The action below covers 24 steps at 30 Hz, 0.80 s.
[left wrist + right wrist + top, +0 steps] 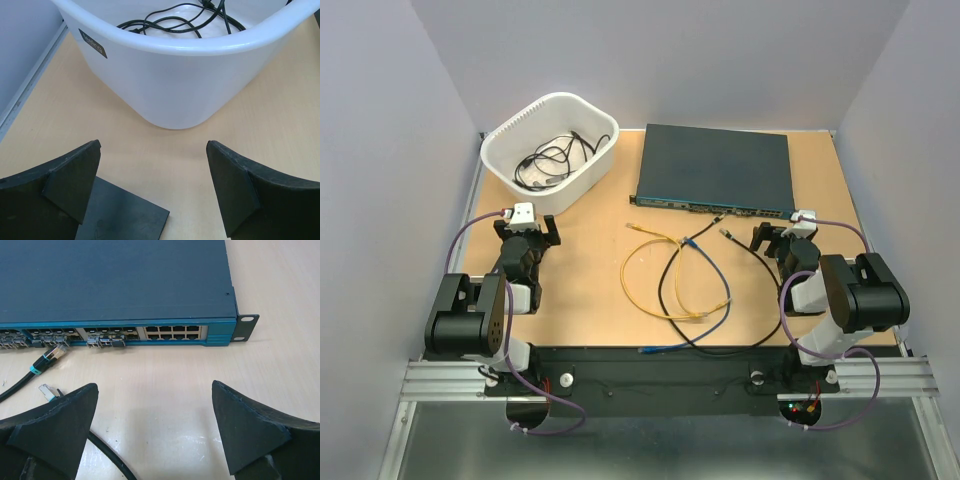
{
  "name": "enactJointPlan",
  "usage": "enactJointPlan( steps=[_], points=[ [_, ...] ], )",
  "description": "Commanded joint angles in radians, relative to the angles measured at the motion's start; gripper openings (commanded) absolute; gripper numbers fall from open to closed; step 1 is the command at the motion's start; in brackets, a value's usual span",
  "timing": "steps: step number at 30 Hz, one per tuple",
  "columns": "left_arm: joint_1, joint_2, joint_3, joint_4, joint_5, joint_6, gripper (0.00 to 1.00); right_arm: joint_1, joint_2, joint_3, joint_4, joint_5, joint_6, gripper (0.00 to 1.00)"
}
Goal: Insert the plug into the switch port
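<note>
Left gripper (152, 146): jaws wide apart and holding nothing, low over the table (590, 310) just in front of the white tub (175, 85).
White tub: far left corner, with a tangle of black cord (548, 160) inside.
Flat black piece (125, 215): lies on the table right under the left gripper; only a corner shows. It may be the small box, but no socket can be seen on it.
Loose cables: a yellow cable (645, 275), a blue cable (715, 275) and a black cable (667, 290) loop over one another mid-table.
Plug: one teal-collared plug (52, 356) lies just in front of the large dark unit (715, 165), not seated; a clear plug (47, 390) rests beside it. Which one the task means cannot be told.
Large dark unit: far right of centre, with rows of sockets along its front edge.
Right gripper (154, 386): jaws spread wide and empty, facing the unit's front, near the two plugs.
Switch port: clearly shown in the right wrist view.
Done: nothing, as far as it shows; no plug is held or seated.
Left: pick a plug, carry it to the port, line it up, push it in.
</note>
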Motion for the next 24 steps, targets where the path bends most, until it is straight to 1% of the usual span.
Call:
enactJointPlan(
  steps=[1, 11, 14, 15, 17, 19, 21, 22, 23, 24],
  points=[
    [-0.005, -0.018, 0.007, 0.246, -0.006, 0.018, 0.99, 0.001, -0.002, 0.016, 0.057, 0.001, -0.015, 1.0],
    [-0.005, -0.02, 0.007, 0.246, -0.004, 0.018, 0.99, 0.001, 0.004, 0.023, 0.049, 0.0, -0.011, 1.0],
    [-0.005, -0.018, 0.007, 0.246, -0.004, 0.02, 0.99, 0.002, -0.009, 0.022, 0.049, 0.024, -0.014, 1.0],
    [-0.005, -0.018, 0.007, 0.246, -0.004, 0.018, 0.99, 0.005, -0.053, 0.026, 0.031, 0.032, -0.011, 1.0],
    [-0.004, -0.02, 0.007, 0.246, -0.004, 0.018, 0.99, 0.017, -0.124, 0.048, -0.105, 0.037, -0.031, 1.0],
    [-0.005, -0.018, 0.007, 0.244, -0.004, 0.018, 0.99, 0.039, -0.231, 0.11, -0.266, 0.037, -0.046, 1.0],
    [-0.004, -0.018, 0.007, 0.246, -0.006, 0.017, 0.99, 0.045, -0.3, 0.129, -0.302, 0.008, 0.024, 1.0],
    [-0.005, -0.018, 0.007, 0.244, -0.004, 0.018, 0.99, 0.047, -0.333, 0.153, -0.32, -0.029, 0.052, 1.0],
    [-0.004, -0.018, 0.007, 0.244, -0.004, 0.018, 0.99, 0.053, -0.406, 0.169, -0.386, -0.119, 0.078, 1.0],
    [-0.005, -0.018, 0.007, 0.246, -0.004, 0.018, 0.99, 0.054, -0.432, 0.189, -0.414, -0.173, 0.146, 1.0]
  ],
)
